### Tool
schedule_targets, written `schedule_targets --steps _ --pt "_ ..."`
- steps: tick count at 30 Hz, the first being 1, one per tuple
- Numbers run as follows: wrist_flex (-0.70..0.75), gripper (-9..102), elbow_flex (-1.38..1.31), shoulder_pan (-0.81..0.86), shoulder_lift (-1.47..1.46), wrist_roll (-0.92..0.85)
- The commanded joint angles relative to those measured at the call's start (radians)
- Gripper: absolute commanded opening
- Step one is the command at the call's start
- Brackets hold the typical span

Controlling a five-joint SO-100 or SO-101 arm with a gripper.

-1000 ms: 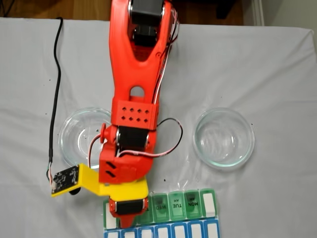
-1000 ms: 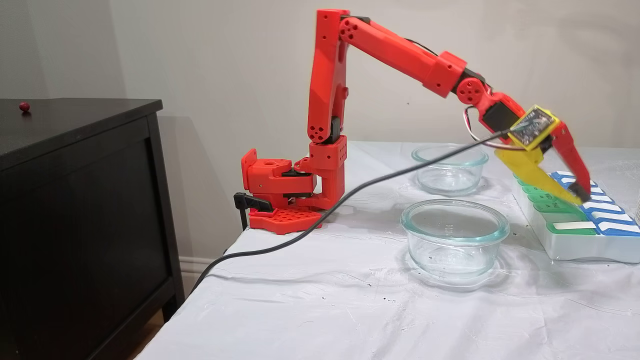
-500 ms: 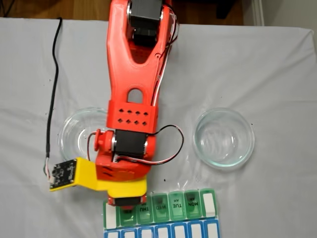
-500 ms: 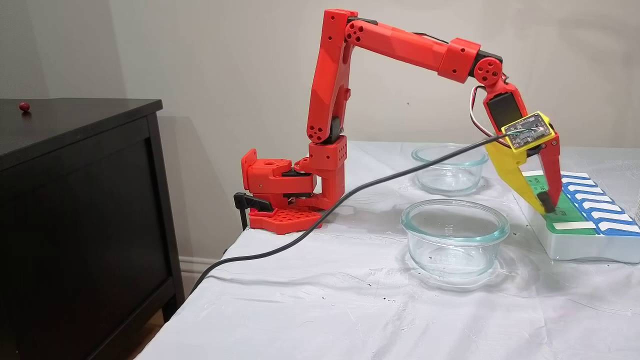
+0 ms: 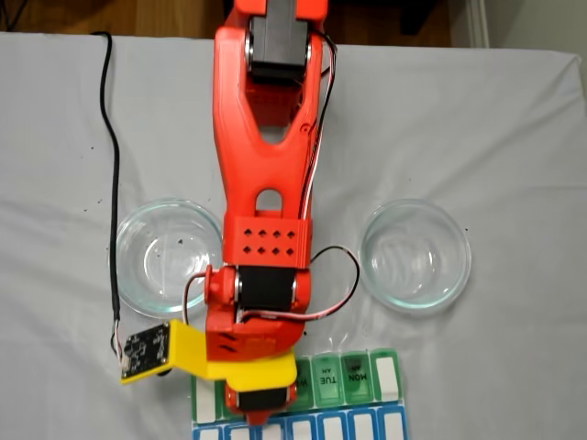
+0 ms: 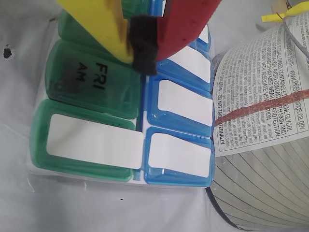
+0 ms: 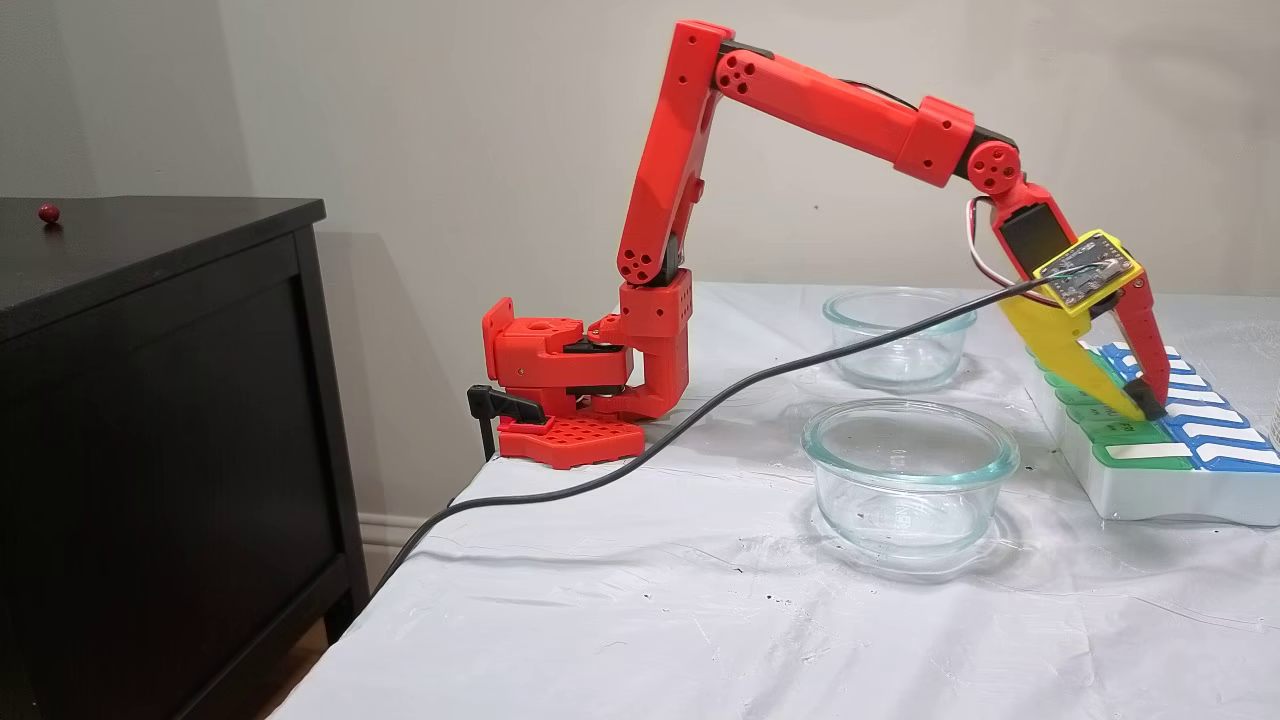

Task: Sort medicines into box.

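The gripper (image 6: 141, 48) hangs low over the box (image 6: 87, 145), its yellow and red fingers pressed together at their black tips with nothing visible between them, so it looks clenched and empty. In the wrist view the tips sit right at the seam between the green FRI lid (image 6: 91, 84) and the blue row (image 6: 181, 104); whether they touch the lids cannot be told. In the side-on fixed view the gripper (image 7: 1150, 408) points down at the near end of the box (image 7: 1150, 495).

Every lid in sight is shut. The two glass bowls (image 5: 170, 257) (image 5: 415, 255) between the arm's base and the box look empty in the top-down fixed view (only a few dark specks on the cloth show through). A single dark red ball (image 7: 48, 212) sits on the black cabinet (image 7: 150, 330), well apart from the table; no other medicine can be seen.

Judging from the empty bowls and closed lids, the sorting looks largely done, perhaps down to shutting lids, though the contents of the compartments are hidden. The stray ball on the cabinet is outside the box. Beside the box stands a wrapped container with a printed label (image 6: 260, 92).
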Motion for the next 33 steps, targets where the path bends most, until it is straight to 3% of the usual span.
schedule_targets --steps 1,16,33 --pt "0.035 0 -0.025 0.005 -0.015 -0.012" --pt "0.241 0 0.086 0.054 0.282 -0.106" --pt "0.02 0 0.247 0.035 0.721 -0.014"
